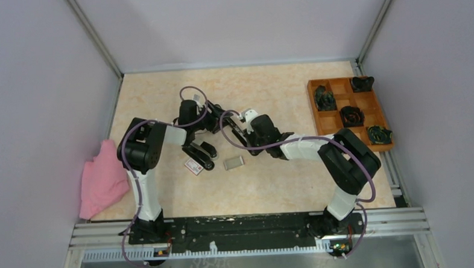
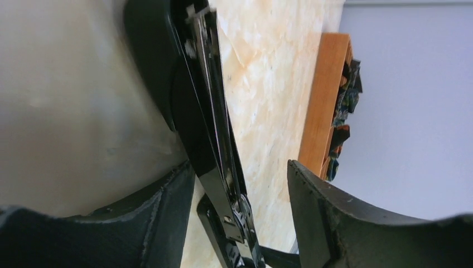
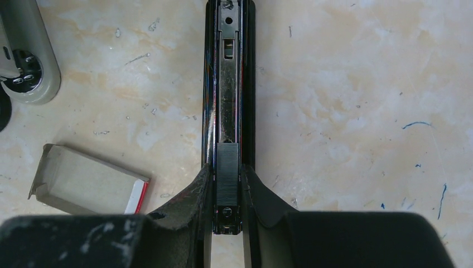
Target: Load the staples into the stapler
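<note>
Jaws of the right gripper (image 3: 227,168) stand narrow, clamped on the rear of the stapler (image 3: 227,100), whose magazine channel faces up, open. The left gripper (image 2: 239,167) straddles the same stapler, fingers wide, with a gap showing on one side.

Recommended: seat the left fingers on the body sides only, clear of channel and lid, and keep the right grip firm meanwhile.

The staples (image 1: 234,163) lie in the channel, between the right fingers.

Count:
- two staplers
- one block of staples
- one red-and-white box (image 1: 192,167)
- one pink cloth (image 1: 104,179)
- one wooden tray (image 1: 343,88) holding four dark bundles (image 1: 350,115)
</note>
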